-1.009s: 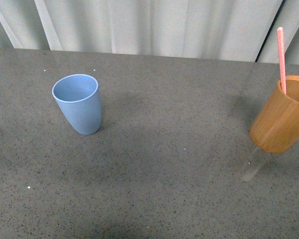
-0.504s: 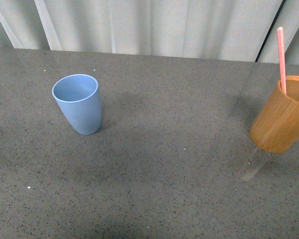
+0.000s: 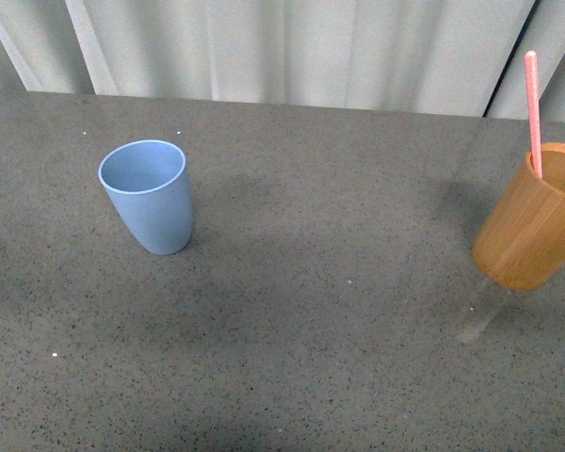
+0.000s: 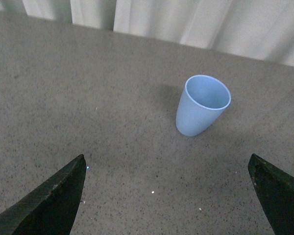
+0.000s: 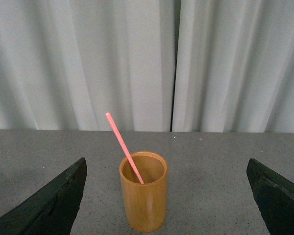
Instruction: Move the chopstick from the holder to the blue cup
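Observation:
The blue cup [image 3: 149, 195] stands upright and empty on the grey table at the left of the front view; it also shows in the left wrist view [image 4: 202, 105]. The orange-brown holder [image 3: 535, 221] stands at the right edge with one pink chopstick [image 3: 533, 111] rising out of it. In the right wrist view the holder [image 5: 143, 198] stands ahead with the chopstick [image 5: 123, 147] leaning in it. My left gripper [image 4: 167, 164] is open and empty, well short of the blue cup. My right gripper [image 5: 166, 166] is open and empty, short of the holder. Neither arm shows in the front view.
The grey speckled table [image 3: 311, 311] runs back to pale curtains [image 3: 292, 47]. A faint clear streak [image 3: 478, 315] lies on the table below the holder.

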Action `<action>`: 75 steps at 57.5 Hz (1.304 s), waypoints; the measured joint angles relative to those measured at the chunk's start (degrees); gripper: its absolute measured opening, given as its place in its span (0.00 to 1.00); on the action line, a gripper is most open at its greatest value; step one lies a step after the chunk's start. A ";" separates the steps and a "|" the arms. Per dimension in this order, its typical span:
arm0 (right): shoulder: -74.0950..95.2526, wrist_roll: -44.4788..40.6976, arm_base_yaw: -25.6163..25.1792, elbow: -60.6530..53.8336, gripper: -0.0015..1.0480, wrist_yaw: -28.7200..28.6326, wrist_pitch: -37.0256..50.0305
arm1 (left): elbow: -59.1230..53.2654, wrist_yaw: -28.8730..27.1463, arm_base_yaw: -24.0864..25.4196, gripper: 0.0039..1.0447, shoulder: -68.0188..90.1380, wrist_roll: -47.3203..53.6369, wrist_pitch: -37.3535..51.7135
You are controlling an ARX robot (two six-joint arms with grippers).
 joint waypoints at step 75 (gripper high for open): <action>0.00 0.00 0.00 0.00 0.90 0.00 0.00 | 49.83 -16.96 -15.21 0.94 75.23 0.46 -9.27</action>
